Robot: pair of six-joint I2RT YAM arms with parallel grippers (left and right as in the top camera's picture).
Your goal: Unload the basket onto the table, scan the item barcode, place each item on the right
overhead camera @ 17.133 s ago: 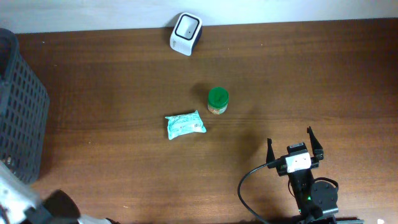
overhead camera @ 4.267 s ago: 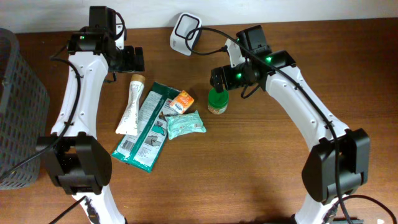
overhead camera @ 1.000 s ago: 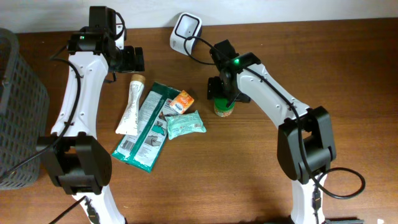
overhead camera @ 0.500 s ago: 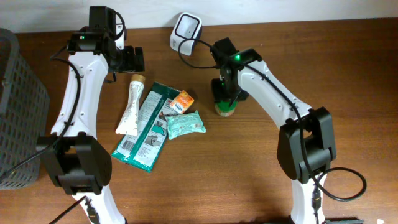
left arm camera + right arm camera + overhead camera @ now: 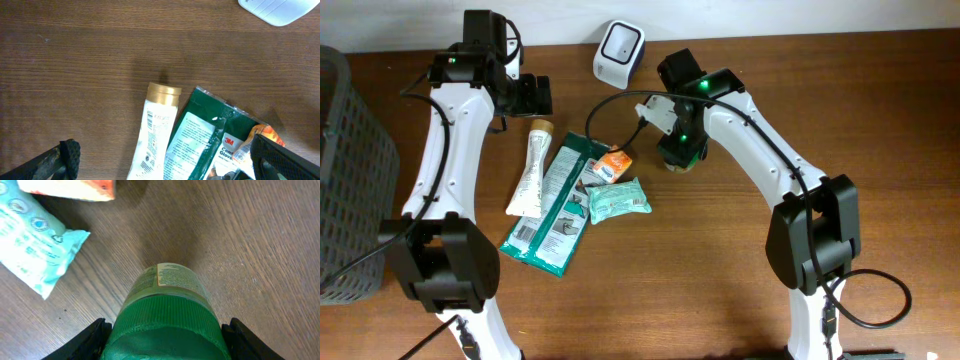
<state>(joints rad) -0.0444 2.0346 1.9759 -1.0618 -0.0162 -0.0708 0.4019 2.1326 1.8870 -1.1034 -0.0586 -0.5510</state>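
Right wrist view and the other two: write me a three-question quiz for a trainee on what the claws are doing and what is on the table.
1. True or false: the left claw is gripping the white tube.
2. Pick one. The right claw has its fingers on either side of: A the teal packet, B the green-lidded jar, C the scanner.
3. Short answer: in the overhead view, what stands at the picture's left edge?

Key
1. False: the left claw is wide open and grips nothing. The white tube lies flat on the table.
2. B: the fingers press against the sides of the jar's lid.
3. The dark mesh basket.
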